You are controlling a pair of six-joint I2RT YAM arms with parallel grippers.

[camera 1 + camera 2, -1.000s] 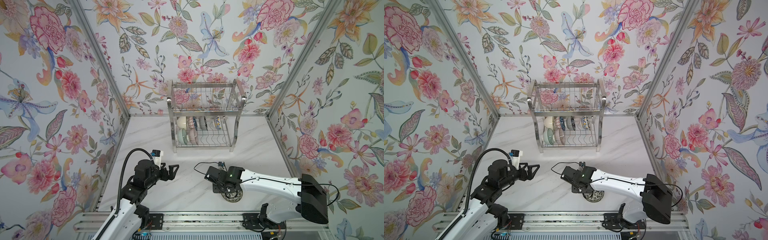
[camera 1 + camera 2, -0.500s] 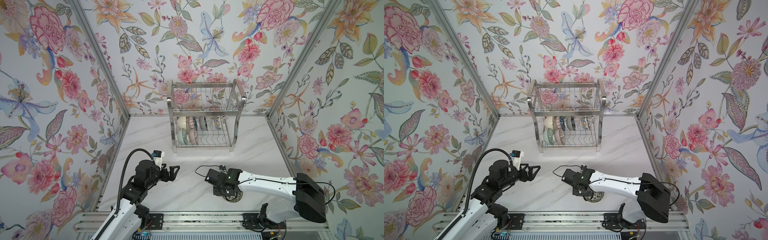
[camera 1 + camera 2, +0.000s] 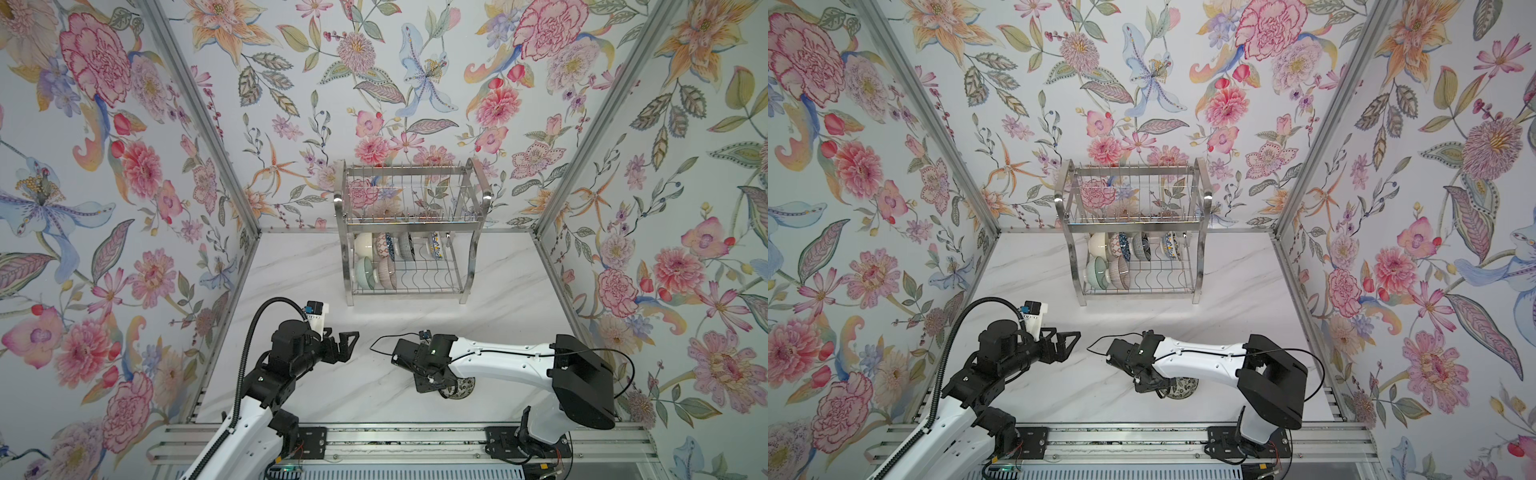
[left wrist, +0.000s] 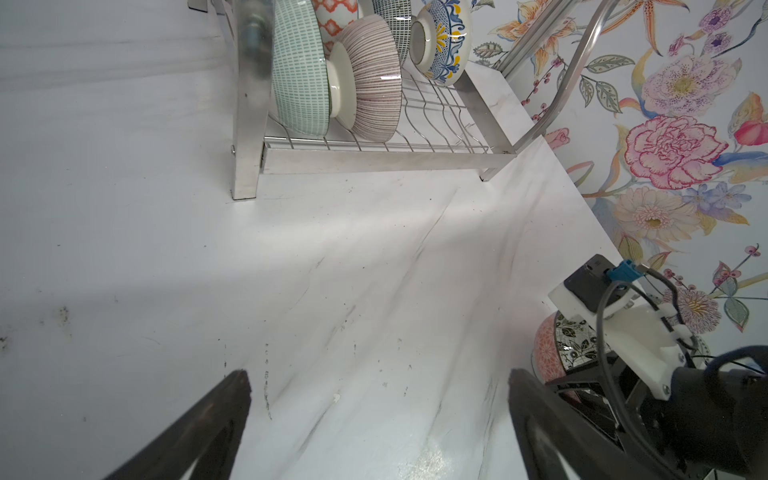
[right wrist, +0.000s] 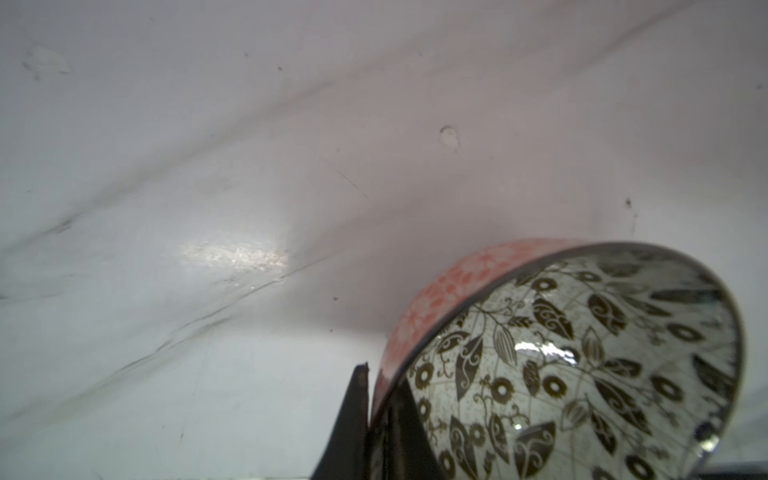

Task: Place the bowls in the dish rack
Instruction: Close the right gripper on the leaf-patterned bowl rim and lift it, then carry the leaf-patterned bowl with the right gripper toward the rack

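Fingers, right: two black fingers [image 5: 356,401] were found pinched together on the rim of the black-white leafy bowl [image 5: 582,357], one on its pink outer wall and one inside.
Bowl position: it was seen near the front edge of the marble table [image 3: 332,399], right of centre, well apart from the rack. Whether it had been lifted yet could not be told.
Change: a second earlier the right gripper [image 3: 440,384] was recorded over the same bowl with jaws wider; they had since been drawn in onto the rim.
Meaning: the grasp was judged made, with the lift and carry to the rack judged next.
Fingers, left: the left gripper [image 3: 347,347] was held spread wide, empty, above the table, unchanged.
Rack contents: the dish rack [image 3: 345,270] was loaded on its lower shelf with bowls on edge. The pale green bowl [image 4: 297,70] and mauve ribbed bowl [image 4: 376,79] were noted touching in front, with the blue-white yellow-centred bowl [image 4: 442,41] behind. Wire slots beside the mauve bowl were left free.
Upper tier: nothing could be made out on it.
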